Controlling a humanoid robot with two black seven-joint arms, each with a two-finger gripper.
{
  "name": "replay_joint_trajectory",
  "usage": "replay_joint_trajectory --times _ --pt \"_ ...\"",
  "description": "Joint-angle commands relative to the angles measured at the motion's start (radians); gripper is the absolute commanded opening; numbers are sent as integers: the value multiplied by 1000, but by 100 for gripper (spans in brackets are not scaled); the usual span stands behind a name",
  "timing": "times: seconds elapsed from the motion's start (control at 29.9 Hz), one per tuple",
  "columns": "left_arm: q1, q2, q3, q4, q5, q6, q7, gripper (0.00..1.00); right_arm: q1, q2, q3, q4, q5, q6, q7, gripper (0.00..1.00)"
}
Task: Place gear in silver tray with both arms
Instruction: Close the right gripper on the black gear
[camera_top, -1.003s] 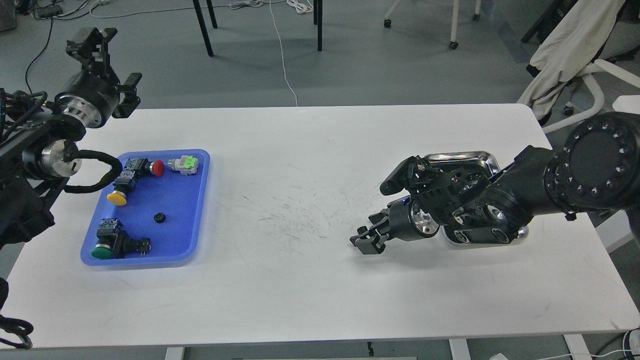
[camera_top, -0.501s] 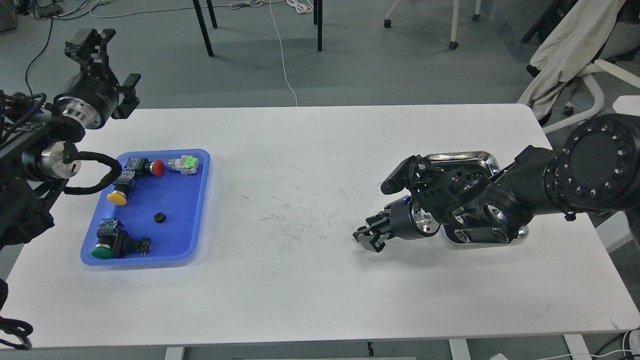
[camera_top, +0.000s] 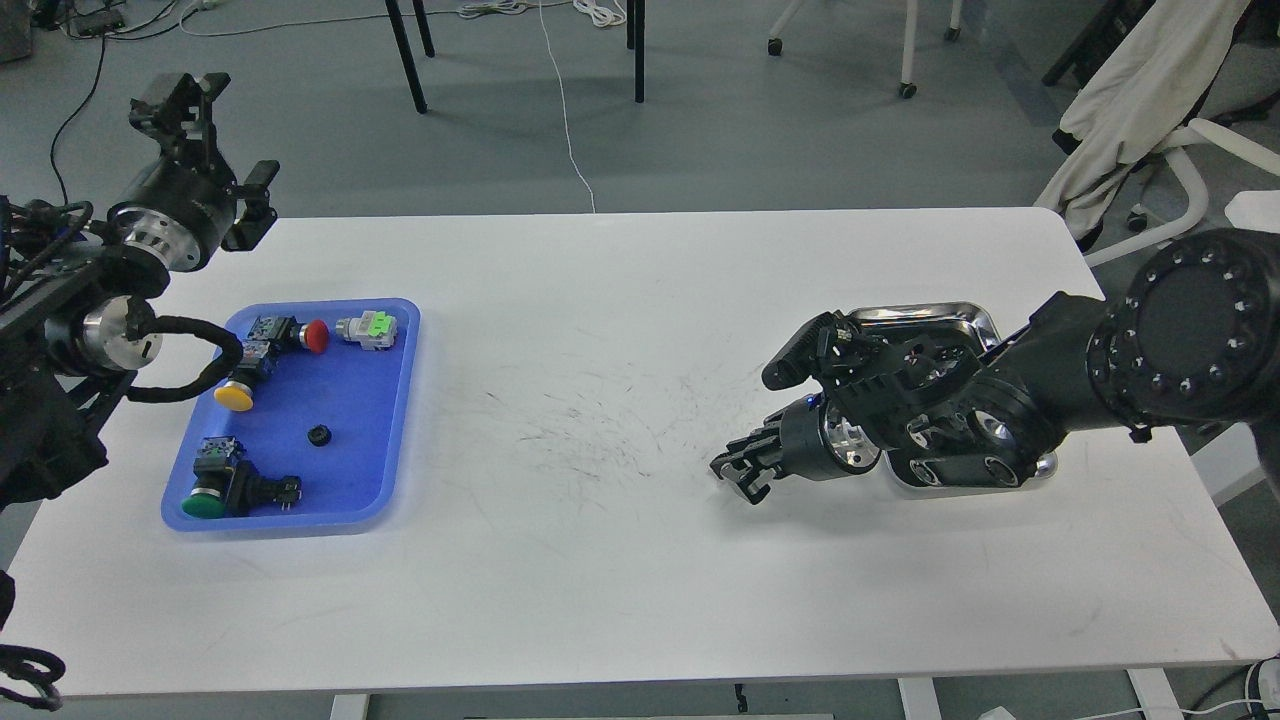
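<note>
Gear, a small black toothed ring (camera_top: 319, 435), lies in the blue plastic tray (camera_top: 385, 400) near the table's left edge, far from the shiny silver metal tray (camera_top: 925, 314) by the right edge. Left gripper (camera_top: 180, 92) hangs spread and empty; right gripper (camera_top: 738, 473) looks pinched together, too dark to tell whether it holds anything. Risk: dark, tiny gear could slip during pickup.

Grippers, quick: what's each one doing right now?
Left gripper: open, holding nothing, raised beyond the table's far-left edge.
Right gripper: nearly closed, low over the table; cannot tell whether it holds anything; too dark.
</note>
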Motion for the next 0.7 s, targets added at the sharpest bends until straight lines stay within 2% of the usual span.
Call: replay_joint_trajectory --times 0.0,0.37,0.67 --pt "3 -1 0 0 0 0 -11 98 0 0 0 0 0 0 -1 21" --pt "16 1 0 0 0 -1 -14 98 8 0 -1 -12 -2 1 1 2" --pt "16 1 1 0 2 0 -14 98 58 0 -23 -11 1 9 1 1"
